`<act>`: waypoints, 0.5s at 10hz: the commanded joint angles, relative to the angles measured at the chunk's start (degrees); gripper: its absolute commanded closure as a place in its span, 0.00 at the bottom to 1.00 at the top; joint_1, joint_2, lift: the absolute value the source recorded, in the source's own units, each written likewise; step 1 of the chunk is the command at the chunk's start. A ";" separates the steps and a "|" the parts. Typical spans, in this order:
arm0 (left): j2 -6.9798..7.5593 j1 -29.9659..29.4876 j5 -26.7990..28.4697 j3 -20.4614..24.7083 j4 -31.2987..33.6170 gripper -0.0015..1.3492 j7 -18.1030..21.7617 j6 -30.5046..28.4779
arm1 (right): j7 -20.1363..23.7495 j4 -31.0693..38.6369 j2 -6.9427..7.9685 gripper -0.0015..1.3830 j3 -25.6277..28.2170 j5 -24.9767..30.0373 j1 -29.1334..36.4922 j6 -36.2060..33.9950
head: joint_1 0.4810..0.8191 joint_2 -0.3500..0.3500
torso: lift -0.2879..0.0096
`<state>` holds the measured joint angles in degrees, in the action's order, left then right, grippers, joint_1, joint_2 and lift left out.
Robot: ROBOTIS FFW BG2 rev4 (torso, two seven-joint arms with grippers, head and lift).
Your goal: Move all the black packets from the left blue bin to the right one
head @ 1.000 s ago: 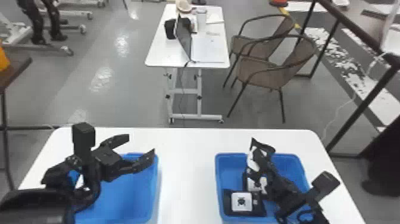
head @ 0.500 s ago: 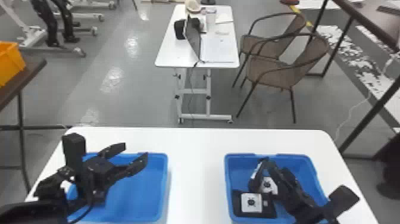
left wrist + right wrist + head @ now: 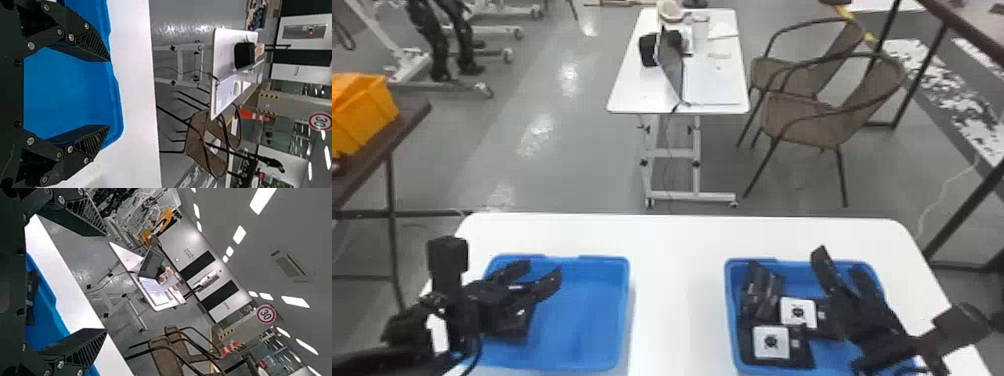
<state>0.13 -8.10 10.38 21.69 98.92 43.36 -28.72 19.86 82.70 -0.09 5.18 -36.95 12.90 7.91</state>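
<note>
Right blue bin (image 3: pixel 730 295): two black packets (image 3: pixel 802 350) with white square labels (image 3: pixel 771 342), dark round mark on each. Left tool (image 3: pixel 545 267), right tool (image 3: pixel 837 259): fingers apart.

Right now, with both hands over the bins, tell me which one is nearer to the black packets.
Right. The right hand is just beside the black packets; the left hand is over the left blue bin.

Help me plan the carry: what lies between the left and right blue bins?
A strip of white table lies between the left bin and the right bin, as the head view shows.
</note>
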 commanded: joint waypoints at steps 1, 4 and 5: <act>-0.28 -0.07 2.10 1.52 -0.05 0.35 -0.82 -0.72 | 0.09 1.32 0.14 0.11 -0.17 -0.41 -0.42 0.00 | 0.63 0.59 | 0.97; -0.28 0.19 5.53 1.69 -0.84 0.35 -3.28 -8.54 | 0.62 1.76 0.14 0.11 -0.43 -1.02 -0.51 -0.26 | 0.63 0.66 | 0.97; -0.28 0.63 7.20 1.34 -1.54 0.35 -3.72 -11.18 | 0.71 1.76 0.14 0.11 -0.61 -1.02 -0.60 -0.70 | 0.63 0.68 | 0.97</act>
<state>0.00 -7.69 16.72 23.18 97.72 39.66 -38.40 20.59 84.48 -0.09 4.67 -37.95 12.37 7.44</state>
